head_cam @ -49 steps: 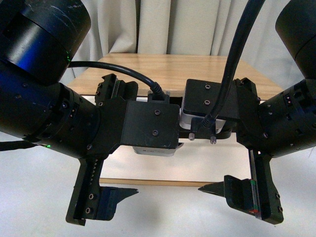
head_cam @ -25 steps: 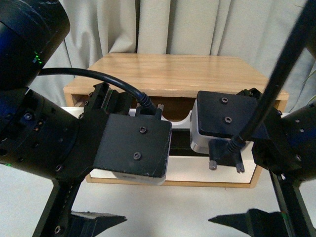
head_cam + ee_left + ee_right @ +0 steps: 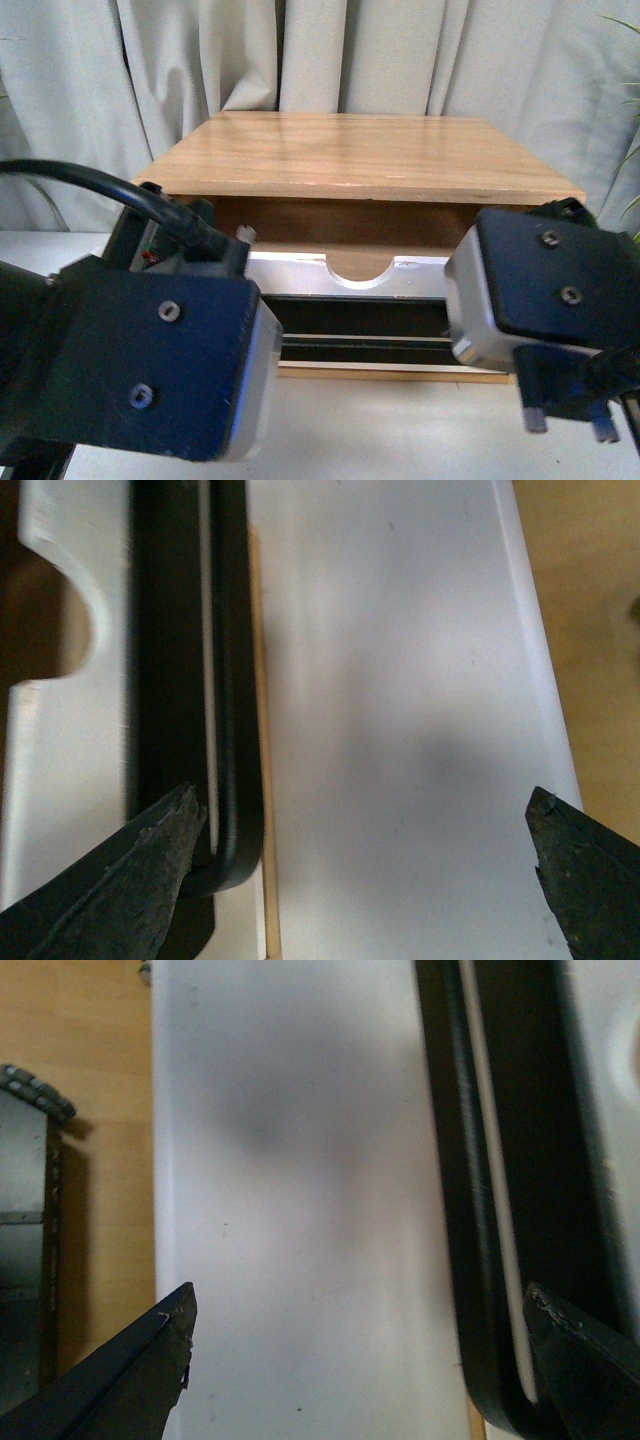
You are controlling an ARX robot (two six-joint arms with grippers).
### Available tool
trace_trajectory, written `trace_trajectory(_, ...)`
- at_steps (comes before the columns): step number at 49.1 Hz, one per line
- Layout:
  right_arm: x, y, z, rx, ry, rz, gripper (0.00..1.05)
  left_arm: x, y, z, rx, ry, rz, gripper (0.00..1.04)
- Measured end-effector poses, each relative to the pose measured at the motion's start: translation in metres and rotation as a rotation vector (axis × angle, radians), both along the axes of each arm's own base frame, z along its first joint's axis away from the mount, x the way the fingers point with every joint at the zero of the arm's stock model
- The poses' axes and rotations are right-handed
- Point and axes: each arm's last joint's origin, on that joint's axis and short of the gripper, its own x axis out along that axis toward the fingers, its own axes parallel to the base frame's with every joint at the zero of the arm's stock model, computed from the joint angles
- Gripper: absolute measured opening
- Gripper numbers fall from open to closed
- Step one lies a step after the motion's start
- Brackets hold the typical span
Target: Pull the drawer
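While both jaws gape empty, we see the handle [image 3: 360,341] of the drawer [image 3: 420,272] run left-right | left gripper [image 3: 365,810] at its left end, right gripper [image 3: 360,1300] at its right | bar off-centre in each gap

Black wrist blocks [image 3: 150,385], silver-sided, screwed, cabled.

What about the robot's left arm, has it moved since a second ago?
Yes. In the front view the left arm has dropped down and to the left. Before, it hid part of the wooden cabinet; now the cabinet's top shows whole.
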Motion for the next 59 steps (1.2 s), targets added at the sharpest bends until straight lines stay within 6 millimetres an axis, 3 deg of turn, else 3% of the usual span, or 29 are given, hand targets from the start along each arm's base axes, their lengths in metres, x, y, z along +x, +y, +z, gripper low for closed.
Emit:
trace_trajectory(14,-0.023,-0.036,0.025,0.236,-0.182,-0.129,0.96,-0.032,0.018,0.031,-0.372,-0.152,0.115,0.98)
trace_trajectory(27,-0.062,-0.066,0.029,0.449,-0.351,-0.372,0.96,-0.069,0.055,0.040,-0.671,-0.220,0.483,0.98)
trace_trajectory(34,-0.097,-0.085,0.022,0.589,-0.367,-0.594,0.96,-0.106,0.084,0.035,-0.896,-0.159,0.692,0.98)
trace_trajectory(43,-0.134,-0.095,0.016,0.700,-0.354,-0.739,0.96,-0.151,0.112,0.031,-1.095,-0.078,0.895,0.98)
trace_trajectory(53,-0.150,-0.095,0.011,0.763,-0.344,-0.821,0.96,-0.157,0.119,0.014,-1.156,0.001,1.084,0.98)
trace_trajectory(59,-0.150,-0.094,0.010,0.776,-0.332,-0.823,0.96,-0.157,0.118,0.010,-1.161,0.019,1.098,0.98)
